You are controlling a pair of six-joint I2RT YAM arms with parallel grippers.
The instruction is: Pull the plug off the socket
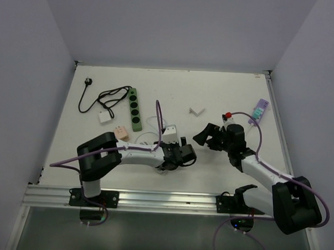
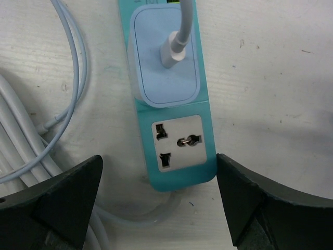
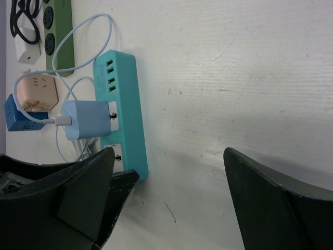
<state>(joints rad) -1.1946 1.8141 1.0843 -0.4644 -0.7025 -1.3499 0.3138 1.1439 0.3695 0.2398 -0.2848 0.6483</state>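
Two grippers: left gripper (image 1: 182, 153) and right gripper (image 1: 209, 136) are near each other over the middle of the table (image 1: 235, 89), not touching.
Left gripper: jaws spread wide and empty. In its wrist view the fingers (image 2: 57, 203) stand on either side of the free end of the strip (image 2: 179, 179), short of the plug (image 2: 165, 62).
Right gripper: jaws also wide apart, holding nothing, over bare table just beside the strip.
Plug: pale blue charger block seated in the strip, right next to an empty socket (image 2: 177, 141). A white cable (image 2: 183, 26) leaves its top.
Strip: teal, lying flat, with four small ports (image 3: 110, 78) at the end away from the left gripper.
Table: white, faintly streaked and scuffed. An aluminium rail (image 1: 164, 199) along the near edge carries both arm bases.
Room: plain pale walls (image 1: 177, 26) close in on three sides.
Elsewhere: green strip (image 1: 134, 108) and black cord (image 1: 104, 97) lie at back left. A peach cube (image 3: 35, 89) and a blue cube (image 3: 15, 112) sit by the cable loops. A small white block (image 1: 197, 110) lies behind the grippers.
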